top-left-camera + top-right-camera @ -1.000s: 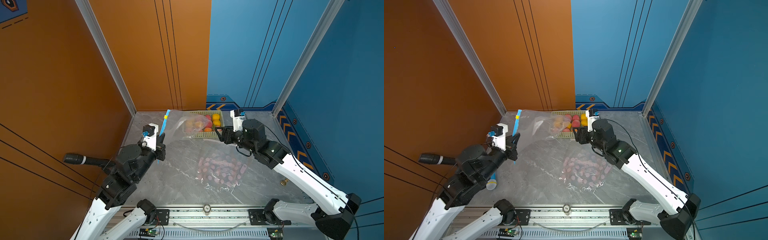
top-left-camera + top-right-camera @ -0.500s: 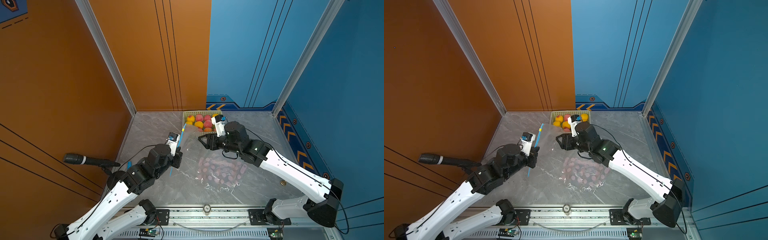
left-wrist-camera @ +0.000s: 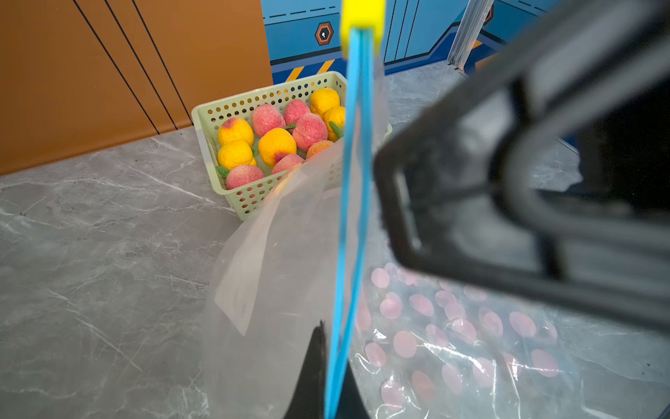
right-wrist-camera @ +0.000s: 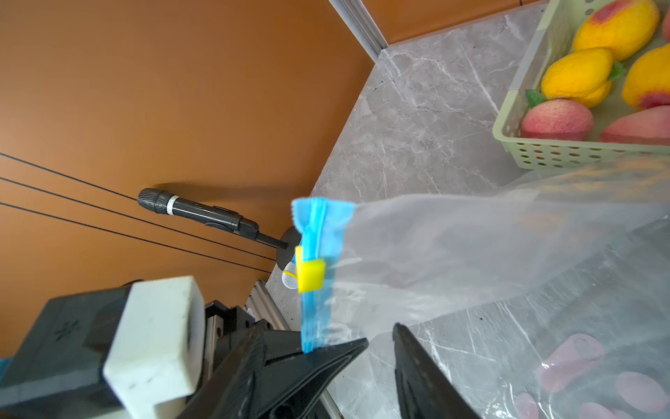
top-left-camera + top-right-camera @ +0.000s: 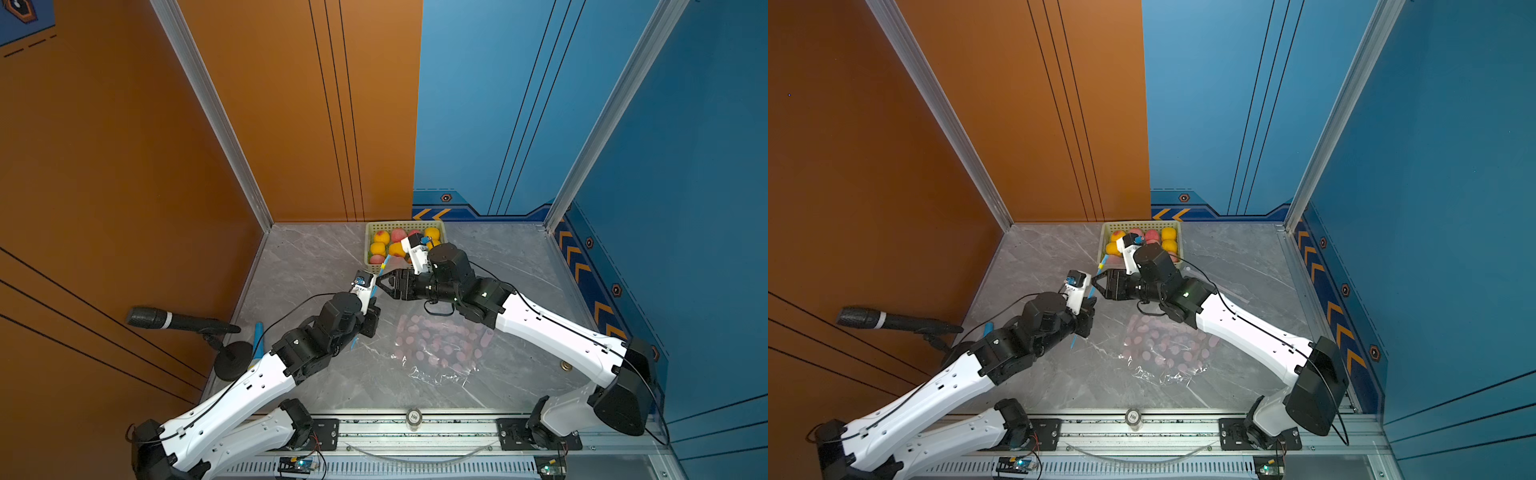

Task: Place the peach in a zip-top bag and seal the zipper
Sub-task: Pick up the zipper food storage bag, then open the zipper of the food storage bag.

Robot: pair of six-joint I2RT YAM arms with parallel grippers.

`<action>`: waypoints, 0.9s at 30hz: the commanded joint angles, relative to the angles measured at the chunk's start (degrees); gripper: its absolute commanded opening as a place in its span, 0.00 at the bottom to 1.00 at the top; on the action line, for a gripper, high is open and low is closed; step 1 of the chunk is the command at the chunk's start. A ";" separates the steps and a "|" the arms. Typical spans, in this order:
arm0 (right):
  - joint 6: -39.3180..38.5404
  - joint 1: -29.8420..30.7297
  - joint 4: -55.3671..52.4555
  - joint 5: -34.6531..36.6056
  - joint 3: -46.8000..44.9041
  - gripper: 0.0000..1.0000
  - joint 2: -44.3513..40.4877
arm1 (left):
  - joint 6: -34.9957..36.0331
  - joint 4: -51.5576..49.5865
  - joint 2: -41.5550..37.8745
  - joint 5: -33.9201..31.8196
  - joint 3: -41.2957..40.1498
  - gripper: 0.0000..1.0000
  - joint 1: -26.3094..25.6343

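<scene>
Several peaches, pink and yellow, lie in a green basket at the back of the table. My left gripper is shut on the blue zipper strip of a clear zip-top bag, held on edge. Its yellow slider sits near the far end of the strip. My right gripper stands open at that end, with the strip just ahead of its fingers.
A second clear bag with pink dots lies flat on the marble table between the arms. A black microphone on a round stand is at the left edge, with a blue-handled object beside it. Walls close in at the left, back and right.
The left arm has brought the bag down from the back left towards the middle. The right gripper has swung left from the basket to the zipper's slider end, its jaws narrowing a little.
</scene>
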 commanded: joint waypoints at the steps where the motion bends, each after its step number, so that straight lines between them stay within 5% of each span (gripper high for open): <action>1: 0.39 0.25 2.03 -0.29 0.09 0.53 0.36 | -0.93 3.34 0.45 -1.06 -0.75 0.00 -0.47; 27: 1.63 -0.76 4.91 -2.97 -1.19 0.07 3.83 | -2.40 5.11 0.81 -0.43 -2.45 0.00 -0.17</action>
